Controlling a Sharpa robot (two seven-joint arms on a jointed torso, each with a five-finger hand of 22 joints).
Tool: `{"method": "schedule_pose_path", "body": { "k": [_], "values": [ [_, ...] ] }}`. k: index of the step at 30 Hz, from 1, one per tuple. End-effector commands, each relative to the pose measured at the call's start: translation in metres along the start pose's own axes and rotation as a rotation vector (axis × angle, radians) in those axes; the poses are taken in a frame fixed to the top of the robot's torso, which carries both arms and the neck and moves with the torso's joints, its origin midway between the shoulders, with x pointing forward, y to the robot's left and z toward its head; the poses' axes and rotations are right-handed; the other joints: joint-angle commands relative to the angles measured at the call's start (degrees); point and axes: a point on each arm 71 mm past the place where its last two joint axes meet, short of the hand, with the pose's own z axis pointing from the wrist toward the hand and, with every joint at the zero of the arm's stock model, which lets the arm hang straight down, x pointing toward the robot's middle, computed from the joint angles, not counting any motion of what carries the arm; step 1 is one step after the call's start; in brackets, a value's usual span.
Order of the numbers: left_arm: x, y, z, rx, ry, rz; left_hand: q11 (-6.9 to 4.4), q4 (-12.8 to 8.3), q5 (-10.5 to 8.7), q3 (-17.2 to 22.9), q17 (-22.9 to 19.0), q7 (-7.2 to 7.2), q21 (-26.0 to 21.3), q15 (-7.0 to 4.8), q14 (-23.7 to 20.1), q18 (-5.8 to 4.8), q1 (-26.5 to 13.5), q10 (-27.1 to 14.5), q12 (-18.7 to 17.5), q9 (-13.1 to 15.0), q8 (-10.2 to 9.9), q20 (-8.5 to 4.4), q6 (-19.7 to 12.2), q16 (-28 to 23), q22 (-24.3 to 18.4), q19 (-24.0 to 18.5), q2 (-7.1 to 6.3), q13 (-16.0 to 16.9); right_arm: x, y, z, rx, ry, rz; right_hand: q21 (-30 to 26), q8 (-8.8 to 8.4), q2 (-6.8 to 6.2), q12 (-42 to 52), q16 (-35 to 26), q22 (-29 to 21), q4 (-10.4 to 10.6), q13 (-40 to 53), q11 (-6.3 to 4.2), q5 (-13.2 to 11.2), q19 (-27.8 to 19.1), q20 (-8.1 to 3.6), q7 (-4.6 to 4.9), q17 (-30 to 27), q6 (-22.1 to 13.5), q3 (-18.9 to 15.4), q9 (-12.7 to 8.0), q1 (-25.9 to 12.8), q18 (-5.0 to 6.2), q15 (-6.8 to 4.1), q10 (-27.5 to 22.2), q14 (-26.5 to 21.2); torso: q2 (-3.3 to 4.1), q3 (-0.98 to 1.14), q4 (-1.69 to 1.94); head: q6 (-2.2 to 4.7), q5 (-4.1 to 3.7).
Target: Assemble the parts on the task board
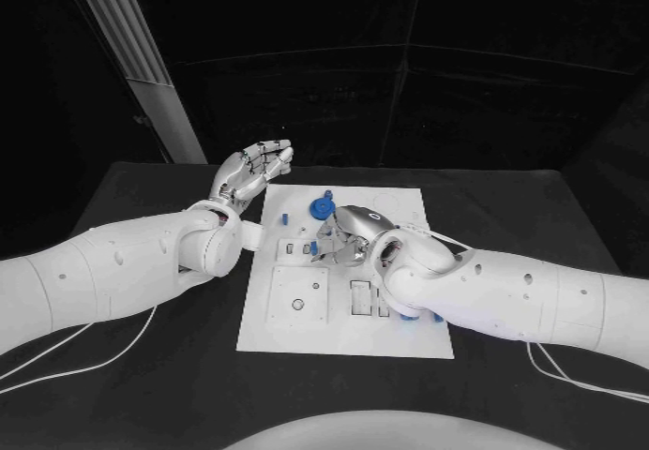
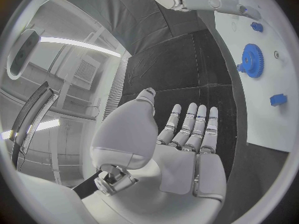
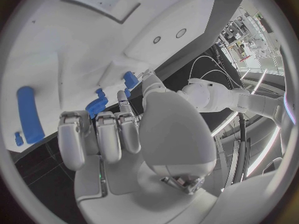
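The flat white rectangular task board (image 1: 385, 330) is seen in the middle of the matte black table (image 1: 135, 375) in the head view, its smooth surface broken by shallow rectangular recesses and small round holes. A blue toothed gear wheel of moulded plastic (image 1: 322, 208) is found toward the board's 12 o'clock end; its fine teeth and raised hub are clearly shown in the left wrist view (image 2: 251, 60), where a small blue block-shaped part (image 2: 278, 99) is also seen lying apart from it on the white plate. Two blue parts (image 1: 422, 317) are placed at the board's 5 o'clock edge, partly hidden by the right arm.

The silver left hand (image 1: 253, 167) is held off the board at its 11 o'clock corner, above the bare table — its fingers are stretched out straight and side by side, the thumb is set apart, and nothing is held or touched by it (image 2: 187, 139).

The silver right hand (image 1: 354, 230) is lowered onto the middle of the board, just at 5 o'clock from the gear. In the right wrist view its fingers (image 3: 106, 134) are curled down together toward the plate, next to a small blue part (image 3: 96, 104); whether that part is pinched cannot be told. A long blue rounded bar (image 3: 28, 114) is seen lying flat on the board, well apart from the fingers.
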Motion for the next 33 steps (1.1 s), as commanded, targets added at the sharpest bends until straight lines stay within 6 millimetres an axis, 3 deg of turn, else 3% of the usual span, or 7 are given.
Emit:
{"method": "schedule_pose_path", "body": {
  "k": [1,13,21,22,24,27,33],
  "values": [
    [0.001,-0.022,-0.002,0.270,0.041,0.020,-0.05,-0.02,0.25,-0.44,0.01,8.53,0.73,0.37,-0.01,0.24,0.07,-0.57,0.37,-0.10,0.24,-0.09,-0.51,0.22,1.04,0.73,0.46,-0.03,-0.025,0.006,-0.007,-0.115,-0.181,0.036,0.19,0.24,0.56,0.15,0.14,15.09,0.24,15.08,0.40,-0.19,5.93,0.60,-0.06,15.07,-0.59,0.00,-0.06,-1.47,-0.43,0.75,5.96,5.92,-0.26,-0.10,0.08,-0.21,0.06],
    [-0.004,-0.048,0.005,0.159,0.199,0.117,-1.78,0.01,0.28,-3.25,0.76,5.50,8.50,-2.02,9.96,2.95,0.91,9.44,5.98,-0.34,1.94,-0.41,-6.01,4.58,6.91,11.18,1.11,0.83,-0.084,-0.021,-0.030,-0.139,-0.272,0.270,0.19,1.62,7.34,0.15,0.14,15.09,0.00,15.08,-0.04,3.76,5.93,1.02,-0.64,15.07,0.88,-1.05,0.52,-8.42,-0.43,0.88,5.96,5.92,-1.28,0.24,0.14,-1.38,1.25],
    [-0.003,-0.067,0.005,-0.028,0.362,0.330,-9.08,0.08,0.27,-5.85,10.15,1.99,24.57,-10.77,39.33,6.07,0.49,38.30,20.19,0.49,12.96,-5.43,-6.58,17.90,15.10,29.99,0.84,10.65,-0.090,-0.062,-0.044,0.041,-0.162,0.654,0.19,2.14,10.99,0.15,0.14,15.09,0.10,15.08,0.24,4.66,5.93,1.11,-0.27,15.07,-1.03,-4.51,0.49,-11.87,-0.43,1.10,5.96,5.92,-1.35,0.37,0.01,-2.00,2.49],
    [-0.002,-0.068,0.004,-0.047,0.382,0.356,-9.30,-0.17,0.27,-5.99,14.45,1.87,27.24,-11.09,43.98,5.62,0.53,45.15,26.46,0.64,13.73,-6.36,-5.03,21.26,16.85,31.96,0.73,21.74,-0.091,-0.066,-0.045,0.054,-0.159,0.681,0.19,2.26,11.33,0.15,0.14,15.09,0.12,15.08,0.29,4.38,5.93,1.14,-0.21,15.07,-1.24,-4.91,0.51,-12.33,-0.43,1.17,5.96,5.92,-1.37,0.39,-0.01,-2.00,2.53],
    [-0.001,-0.070,0.003,-0.080,0.417,0.401,-9.25,-0.29,0.34,-6.18,44.04,2.19,33.66,-11.54,60.64,5.41,0.36,58.13,39.27,0.44,14.11,-7.49,-2.68,30.58,21.66,34.15,1.17,51.87,-0.092,-0.072,-0.048,0.070,-0.159,0.715,0.19,2.59,12.07,0.15,0.14,15.09,0.12,15.08,0.40,3.81,5.93,1.25,-0.10,15.07,-1.73,-5.93,0.55,-13.53,-0.43,1.27,5.96,5.92,-1.45,0.40,-0.06,-2.12,2.79],
    [0.003,-0.070,0.001,-0.133,0.464,0.460,-8.08,-0.58,0.48,-6.70,85.62,2.29,61.96,-10.76,82.25,0.58,0.55,71.85,47.78,0.01,13.60,-7.68,-0.14,35.93,46.24,54.40,0.89,84.18,-0.095,-0.080,-0.052,0.087,-0.164,0.742,0.19,2.96,12.75,0.15,0.14,15.09,0.13,15.08,0.50,3.25,5.93,1.35,0.00,15.07,-2.26,-6.82,0.59,-14.31,-0.43,1.36,5.96,5.92,-1.39,0.30,0.02,-2.08,2.94],
    [0.009,-0.064,-0.002,-0.245,0.537,0.564,-7.39,-0.01,-0.46,-7.69,86.31,3.20,78.27,-9.86,82.60,-4.20,-1.52,72.74,48.02,0.21,12.61,-5.95,3.88,35.91,61.32,72.29,0.26,86.24,-0.097,-0.090,-0.055,0.106,-0.164,0.761,0.19,3.44,13.39,0.15,0.14,15.09,0.12,15.08,0.55,2.66,5.93,1.42,0.03,15.07,-2.55,-7.54,0.68,-14.71,-0.43,1.42,5.96,5.92,-1.40,0.31,-0.05,-1.94,3.16]
  ]
}}
